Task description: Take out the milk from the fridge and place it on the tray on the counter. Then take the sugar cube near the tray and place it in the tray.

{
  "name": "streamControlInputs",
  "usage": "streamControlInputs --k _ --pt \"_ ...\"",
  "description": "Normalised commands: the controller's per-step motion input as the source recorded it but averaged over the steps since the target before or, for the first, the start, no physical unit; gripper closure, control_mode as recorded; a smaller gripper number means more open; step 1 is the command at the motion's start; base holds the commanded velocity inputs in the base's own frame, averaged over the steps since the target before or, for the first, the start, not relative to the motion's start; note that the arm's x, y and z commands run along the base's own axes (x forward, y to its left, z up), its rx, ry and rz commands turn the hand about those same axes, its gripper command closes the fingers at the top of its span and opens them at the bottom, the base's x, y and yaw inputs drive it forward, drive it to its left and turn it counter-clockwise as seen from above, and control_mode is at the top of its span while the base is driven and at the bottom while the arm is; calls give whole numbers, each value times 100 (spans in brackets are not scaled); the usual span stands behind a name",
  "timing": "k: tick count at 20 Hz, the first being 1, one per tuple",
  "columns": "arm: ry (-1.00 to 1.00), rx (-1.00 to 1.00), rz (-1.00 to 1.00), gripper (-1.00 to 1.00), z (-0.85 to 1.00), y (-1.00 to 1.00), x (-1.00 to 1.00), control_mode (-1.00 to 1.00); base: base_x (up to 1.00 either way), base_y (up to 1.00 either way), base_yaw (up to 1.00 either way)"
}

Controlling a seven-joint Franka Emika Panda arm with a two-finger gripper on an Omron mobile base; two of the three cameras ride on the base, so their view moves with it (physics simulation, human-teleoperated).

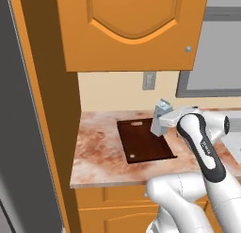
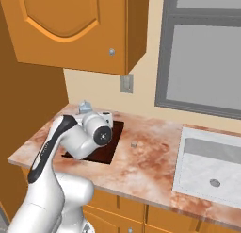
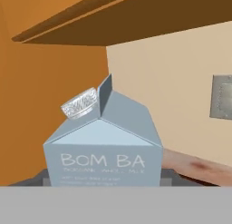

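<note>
The milk (image 1: 160,115) is a pale blue-grey gable-top carton, upright, with my gripper (image 1: 159,124) shut on it from the right. It stands over the right part of the dark brown tray (image 1: 139,145) on the marbled counter (image 1: 96,154); whether its base touches the tray cannot be told. In the hand view the milk (image 3: 104,148) sits close up, and my fingertips are hidden. The right base view shows the milk's cap (image 2: 85,106) above my hand, the tray (image 2: 107,151), and the tiny sugar cube (image 2: 134,144) lying just right of the tray. The fridge (image 1: 19,133) rises at the far left.
An orange wall cabinet (image 1: 132,29) hangs low over the counter, with a wall outlet (image 1: 149,79) under it. A pale sink (image 2: 212,166) is set in the counter at the right, below a grey window (image 2: 207,53). An orange side panel (image 1: 56,109) closes the counter's left end.
</note>
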Motion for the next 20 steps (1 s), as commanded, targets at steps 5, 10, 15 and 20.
streamControlInputs --k 5,10,15,20 --pt "5 -1 0 100 -7 33 27 -100 0 0 0" --pt "4 0 0 100 -15 23 2 -100 0 0 0" --pt "0 -5 0 100 -31 16 10 -100 0 0 0" --pt "0 -1 0 100 -26 3 23 -100 0 0 0"
